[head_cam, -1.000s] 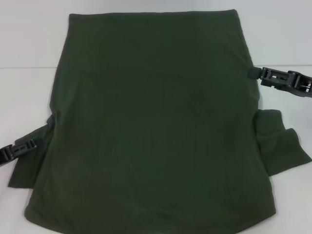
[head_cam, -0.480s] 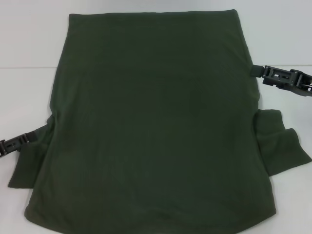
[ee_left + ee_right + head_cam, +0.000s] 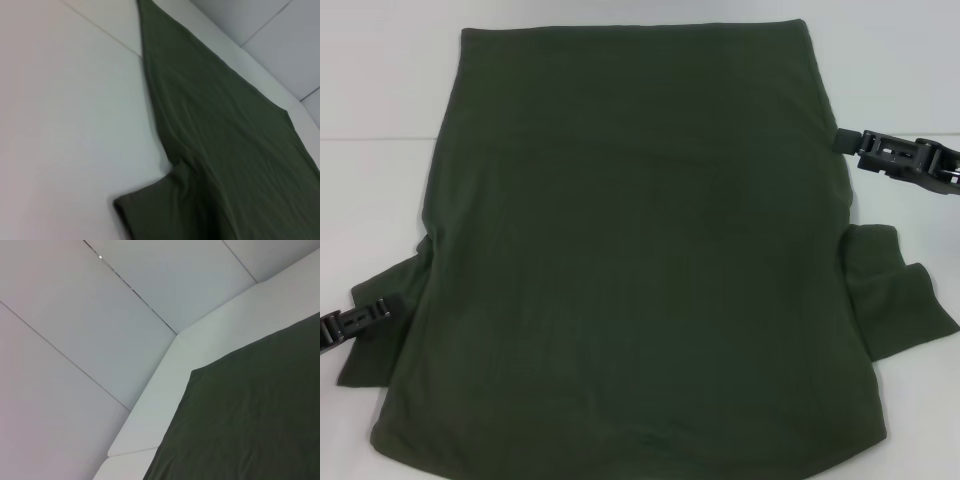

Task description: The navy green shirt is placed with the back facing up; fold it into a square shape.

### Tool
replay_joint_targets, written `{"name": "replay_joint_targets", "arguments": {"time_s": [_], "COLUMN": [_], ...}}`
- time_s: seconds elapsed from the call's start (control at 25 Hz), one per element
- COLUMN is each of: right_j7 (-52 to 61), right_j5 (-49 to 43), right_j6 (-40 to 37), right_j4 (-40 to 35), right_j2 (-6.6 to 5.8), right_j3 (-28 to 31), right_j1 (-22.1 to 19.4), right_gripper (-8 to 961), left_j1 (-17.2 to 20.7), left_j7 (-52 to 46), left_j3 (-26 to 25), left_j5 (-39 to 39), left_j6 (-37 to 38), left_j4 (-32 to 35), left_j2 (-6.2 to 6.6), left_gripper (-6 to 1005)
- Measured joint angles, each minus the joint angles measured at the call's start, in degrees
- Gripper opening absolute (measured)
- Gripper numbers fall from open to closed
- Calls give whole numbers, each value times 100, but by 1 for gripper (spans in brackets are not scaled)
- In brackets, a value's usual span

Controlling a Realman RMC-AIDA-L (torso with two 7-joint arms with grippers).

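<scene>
The left hand (image 3: 382, 306) sits low at the left edge of the head view, its fingertips reaching onto the left sleeve (image 3: 375, 335) of the navy green shirt (image 3: 640, 260); its fingers are not pinched on the cloth, but whether they are spread or closed cannot be told. The right hand (image 3: 844, 143) comes in from the right, farther back, with its tip touching the shirt's right side edge above the right sleeve (image 3: 900, 295); whether its fingers are spread or closed cannot be told either.

The shirt lies flat and plain side up on the white surface (image 3: 380, 110), filling most of the head view. Its far edge runs straight across the back of the surface, and its side edges slope outward toward the robot. The near edge lies close to the bottom of the view, gently curved. The left sleeve pokes out below the left hand as a short flap; the right sleeve spreads wider, wrinkled, well out to the right.

Bare surface shows on both sides of the cloth: a broad wedge on the far left, a narrower band on the far right around the right hand, and a thin strip behind the far edge.

In the left wrist view the shirt (image 3: 220, 150) runs as a long slanted edge with the sleeve (image 3: 155, 210) folding out over the white surface (image 3: 65, 125), which has a thin seam line. In the right wrist view a corner of the shirt (image 3: 250, 415) lies near the surface's raised white rim (image 3: 165, 385), with pale panelled walls (image 3: 100, 315) beyond.
</scene>
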Motion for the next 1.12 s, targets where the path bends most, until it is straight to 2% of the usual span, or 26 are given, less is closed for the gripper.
{"name": "replay_joint_targets", "arguments": {"time_s": [0.16,0.52,1.0,1.12], "right_j7": [0,5,6,8], "right_j5": [0,0,46,50], "right_j6": [20,26,-4,-4], "right_j4": [0,0,0,0], "right_j2": [0,-18,-18,-18], "right_j3": [6,23,138,148], "right_j1": [-2,-32,-64,-68], "right_gripper": [941,942,942,942], "left_j1": [20,-276,-276,-282], "left_j7": [-6,-20,-137,-239], "left_j3": [-27,103,242,322], "left_j5": [-17,59,129,131], "left_j6": [10,-99,-320,-341], "left_j4": [1,-20,7,29], "left_j2": [4,26,62,61], "left_gripper": [933,933,932,905]}}
